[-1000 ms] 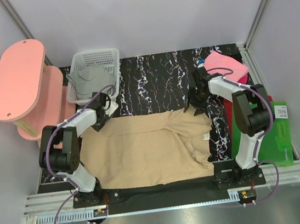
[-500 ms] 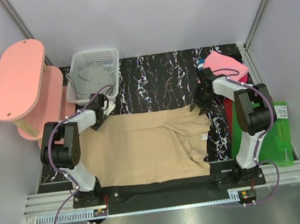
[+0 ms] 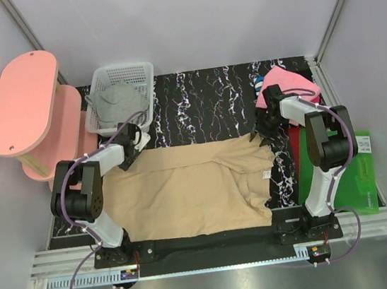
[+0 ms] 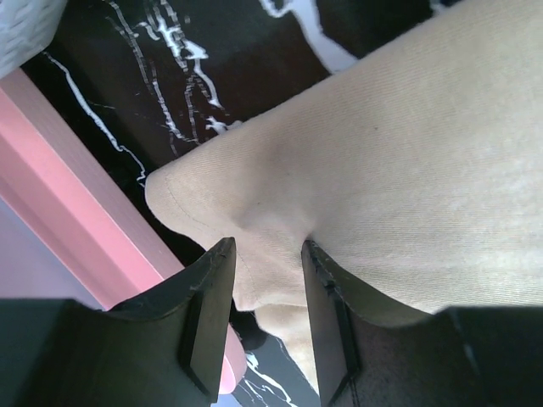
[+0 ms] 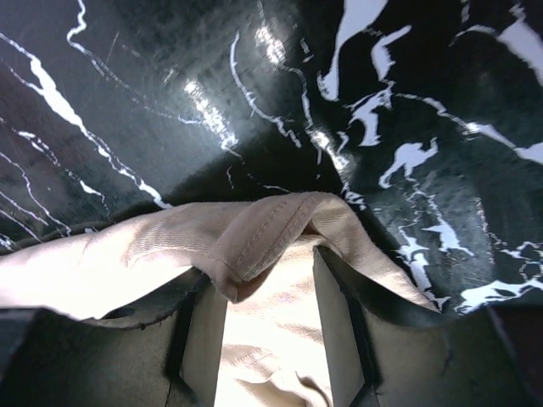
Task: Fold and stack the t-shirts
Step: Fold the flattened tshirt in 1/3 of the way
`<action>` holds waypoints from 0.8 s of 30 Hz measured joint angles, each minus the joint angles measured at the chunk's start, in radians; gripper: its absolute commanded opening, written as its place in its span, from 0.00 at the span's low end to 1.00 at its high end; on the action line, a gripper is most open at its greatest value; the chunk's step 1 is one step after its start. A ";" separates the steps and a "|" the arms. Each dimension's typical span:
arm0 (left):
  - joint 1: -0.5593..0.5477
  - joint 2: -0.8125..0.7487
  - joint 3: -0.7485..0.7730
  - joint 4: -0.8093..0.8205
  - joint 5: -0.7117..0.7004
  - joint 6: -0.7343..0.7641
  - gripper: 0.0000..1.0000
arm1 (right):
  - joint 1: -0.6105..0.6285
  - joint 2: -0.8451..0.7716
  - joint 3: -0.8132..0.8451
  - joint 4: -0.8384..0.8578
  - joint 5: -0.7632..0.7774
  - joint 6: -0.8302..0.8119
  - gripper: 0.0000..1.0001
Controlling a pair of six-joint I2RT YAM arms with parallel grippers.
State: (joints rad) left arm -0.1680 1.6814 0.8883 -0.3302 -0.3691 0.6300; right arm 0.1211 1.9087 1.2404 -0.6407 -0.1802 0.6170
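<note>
tan t-shirt (image 3: pixel 185 188) matt twill cloth; table (image 3: pixel 203 107) glossy, marbled

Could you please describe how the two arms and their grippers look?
The left arm and the right arm both have white links and bulky black joints, with a thin purple cable looping along each. The left gripper and the right gripper each carry two flat black fingers.

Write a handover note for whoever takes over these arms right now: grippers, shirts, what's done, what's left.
Left gripper: part open over the tan t-shirt, at its far left corner.
Right gripper: part open at the same shirt, at its far right corner.
The tan t-shirt lies spread on the table, unfolded. The grey t-shirt is bunched in the white basket, far left. The pink t-shirt is far right.
Done: tan shirt laid out.
Left: fold tan and grey, check pink, stack.
</note>
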 measured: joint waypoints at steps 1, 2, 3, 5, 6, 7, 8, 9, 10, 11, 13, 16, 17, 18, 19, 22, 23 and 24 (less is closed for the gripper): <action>-0.006 0.000 0.001 -0.006 0.000 -0.003 0.43 | -0.003 0.001 0.003 -0.003 0.003 0.000 0.51; -0.013 0.000 0.003 -0.014 0.000 -0.004 0.42 | -0.004 0.005 0.014 -0.014 0.009 -0.002 0.51; -0.018 0.000 0.006 -0.021 0.000 -0.006 0.42 | -0.004 0.016 0.033 -0.028 0.021 -0.004 0.51; -0.026 0.000 0.014 -0.034 0.004 -0.011 0.42 | -0.007 0.047 0.089 -0.062 0.055 -0.011 0.51; -0.028 0.000 0.017 -0.037 0.004 -0.011 0.42 | -0.011 0.066 0.123 -0.076 0.074 -0.016 0.50; -0.027 0.000 0.019 -0.039 0.005 -0.011 0.42 | -0.018 0.082 0.155 -0.085 0.089 -0.019 0.50; -0.023 0.000 0.019 -0.039 0.005 -0.011 0.42 | -0.029 0.093 0.181 -0.092 0.099 -0.022 0.50; -0.017 0.000 0.019 -0.039 0.005 -0.010 0.42 | -0.042 0.100 0.200 -0.095 0.111 -0.025 0.50; -0.010 0.000 0.019 -0.038 0.005 -0.008 0.42 | -0.058 0.103 0.212 -0.097 0.113 -0.027 0.50; 0.003 0.000 0.018 -0.034 0.006 -0.004 0.42 | -0.073 0.103 0.215 -0.097 0.117 -0.030 0.50; 0.021 0.000 0.012 -0.019 0.006 0.006 0.42 | -0.099 0.103 0.212 -0.106 0.120 -0.036 0.49; 0.063 0.006 0.007 -0.001 0.002 0.023 0.42 | -0.118 0.104 0.190 -0.112 0.137 -0.042 0.47; 0.072 0.010 0.007 0.009 -0.002 0.028 0.42 | -0.119 0.104 0.180 -0.113 0.138 -0.044 0.47; 0.077 0.014 0.007 0.014 -0.004 0.033 0.42 | -0.117 0.104 0.174 -0.116 0.137 -0.044 0.47; 0.079 0.018 0.009 0.016 -0.007 0.036 0.42 | -0.117 0.104 0.174 -0.117 0.137 -0.045 0.46; 0.079 0.035 0.031 0.002 -0.013 0.039 0.42 | -0.115 0.104 0.174 -0.117 0.137 -0.045 0.45; 0.078 0.040 0.040 -0.002 -0.013 0.038 0.42 | -0.115 0.104 0.175 -0.118 0.136 -0.045 0.45; 0.077 0.045 0.051 -0.012 -0.009 0.035 0.42 | -0.115 0.104 0.175 -0.119 0.135 -0.045 0.45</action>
State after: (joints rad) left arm -0.0906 1.7260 0.9398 -0.3424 -0.3782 0.6655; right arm 0.0059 2.0125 1.4158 -0.7593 -0.0448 0.5724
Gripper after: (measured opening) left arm 0.422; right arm 0.457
